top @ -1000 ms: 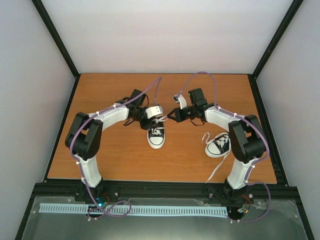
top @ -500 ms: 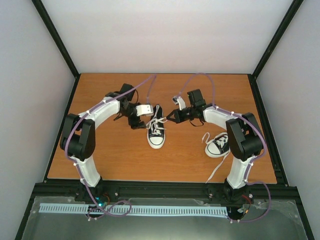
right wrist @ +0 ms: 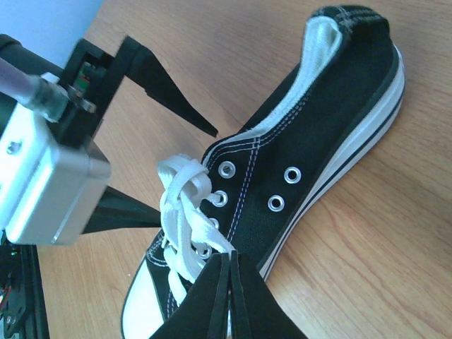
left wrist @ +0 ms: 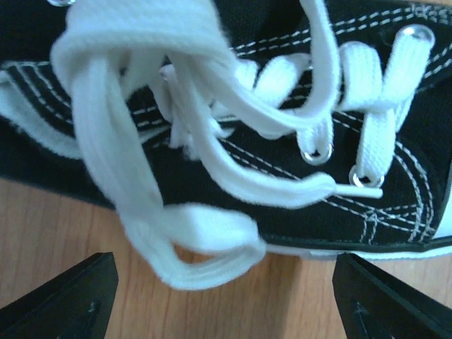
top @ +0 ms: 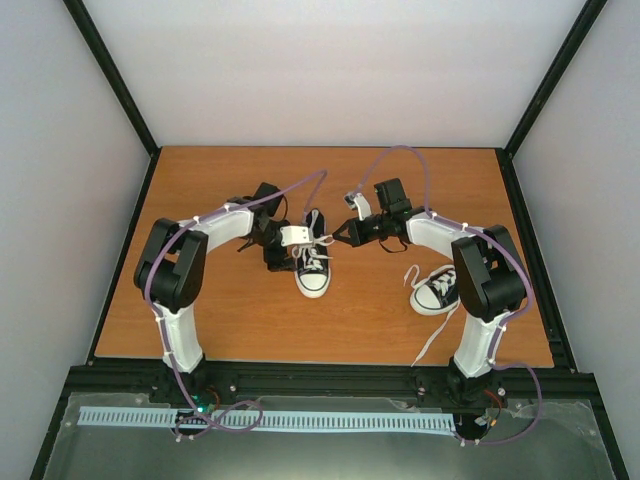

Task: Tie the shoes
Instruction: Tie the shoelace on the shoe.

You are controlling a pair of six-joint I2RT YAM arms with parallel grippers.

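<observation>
**A:** What was on the desk (top: pixel 200 320)?

**B:** Two shoes. The near shoe (top: pixel 312 268) sat right between the two claws, its side just ahead of the left one's tips. The second shoe (top: pixel 437 289) lay well behind the right claw, back by that arm's elbow, with its laces loose.

**A:** And the claws?

**B:** The left claw (left wrist: pixel 224 258) was spread wide and held nothing. The right claw (right wrist: pixel 227 263) was pinched shut, and as far as I could judge it had a lace (right wrist: pixel 185 212) nipped at its tips, just beside the shoe.

**A:** What faced the open one?

**B:** A slack loop (left wrist: pixel 212 233) drooped over the shoe's side onto the desk, just ahead of its fingers and between them. The eyelets (left wrist: pixel 316 153) were further ahead and off to one side.

**A:** So how should the grab have gone?

**B:** My reading was that the left claw should ease forward until the loop sat deep between its fingers. It should then close on both strands, clear of the canvas and the desk. A firm pinch opposite would let the two pull apart evenly. Pulling low and level seemed wise, since so light a shoe would likely drag or tip.
</observation>
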